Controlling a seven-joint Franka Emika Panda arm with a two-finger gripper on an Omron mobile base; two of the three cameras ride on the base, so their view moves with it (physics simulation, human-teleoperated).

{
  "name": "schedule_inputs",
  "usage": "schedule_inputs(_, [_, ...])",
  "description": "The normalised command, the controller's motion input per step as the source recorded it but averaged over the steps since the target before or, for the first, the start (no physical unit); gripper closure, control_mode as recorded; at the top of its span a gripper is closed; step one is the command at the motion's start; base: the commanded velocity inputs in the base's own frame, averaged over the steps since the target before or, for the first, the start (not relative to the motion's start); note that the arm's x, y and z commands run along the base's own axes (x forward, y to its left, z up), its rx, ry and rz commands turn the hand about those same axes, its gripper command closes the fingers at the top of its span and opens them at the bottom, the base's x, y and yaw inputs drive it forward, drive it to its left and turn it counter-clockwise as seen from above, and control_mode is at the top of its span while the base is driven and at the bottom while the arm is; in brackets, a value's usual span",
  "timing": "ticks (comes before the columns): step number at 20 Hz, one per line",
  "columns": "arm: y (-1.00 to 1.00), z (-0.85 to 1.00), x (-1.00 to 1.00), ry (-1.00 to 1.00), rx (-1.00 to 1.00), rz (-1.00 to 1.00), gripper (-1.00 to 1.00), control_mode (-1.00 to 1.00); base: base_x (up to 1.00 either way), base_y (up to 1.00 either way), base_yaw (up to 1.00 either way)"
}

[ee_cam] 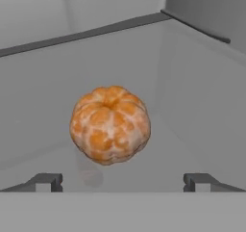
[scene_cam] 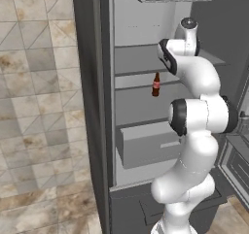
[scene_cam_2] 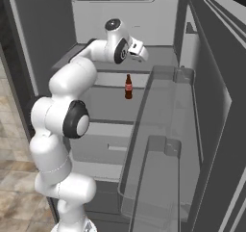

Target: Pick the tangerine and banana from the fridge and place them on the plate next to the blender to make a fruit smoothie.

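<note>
**Fingers wide, tangerine dead ahead on upper fridge shelf**

Hand view: small round orange tangerine (ee_cam: 110, 124), slightly flattened, segment grooves fanning out from a centre that faces the camera. It sits on a pale grey shelf (ee_cam: 192, 106) inside the tall dark grey fridge (scene_cam: 90, 107), near where shelf meets back and side walls. Faint orange reflection on the shelf surface below it.

Gripper (ee_cam: 122, 182) – two dark fingers (ee_cam: 45, 181) at the bottom of the hand view, spread wide, nothing between them. Fruit lies straight ahead of the fingers, a touch off-centre toward the left tip, and well within the gap's width. No contact yet; fruit looks near, not touching.

Axis: tangerine is near-round, no real long axis. Flattened way runs roughly along the line of sight, grooved pole pointing back at the hand. So approach angle matters little – fingers would close across its width either way.

Base views: white arm reaches up into the upper part of the fridge, wrist (scene_cam_2: 137, 50) over the upper shelf. Dark red-labelled bottle (scene_cam: 156, 85) stands upright on the shelf below, well apart from the hand. Light grey drawer (scene_cam: 148, 145) lower down. Clear door bins (scene_cam_2: 163, 144) on the open door, right base view.

Judgement: step in hand = approach to tangerine, pre-grasp. Next move calls for a straight advance w/ slight correction toward the left tip, then close. Risk – round fruit could roll on the smooth shelf if one finger touches first.
</note>
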Motion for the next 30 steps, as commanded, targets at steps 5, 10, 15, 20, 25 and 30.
schedule_inputs(5, [0.00, -0.04, 0.43, 0.00, 0.00, 0.00, -1.00, -1.00, 0.00, 0.00, 0.00])
schedule_inputs(10, [-0.04, 0.00, 0.22, 0.00, 0.00, 0.00, -1.00, -1.00, 0.00, 0.00, 0.00])
schedule_inputs(15, [-0.06, 0.00, 0.09, 0.00, 0.00, 0.00, -1.00, -1.00, 0.00, 0.00, 0.00])
schedule_inputs(20, [0.00, -0.17, 0.00, 0.00, -0.01, 0.00, 1.00, -1.00, 0.00, 0.00, 0.00])
schedule_inputs(25, [-0.01, -0.07, 0.00, 0.00, 0.00, 0.00, 1.00, -1.00, 0.00, 0.00, 0.00])
schedule_inputs(30, [0.00, 0.00, -0.09, 0.00, 0.00, 0.00, 1.00, -1.00, 0.00, 0.00, 0.00])
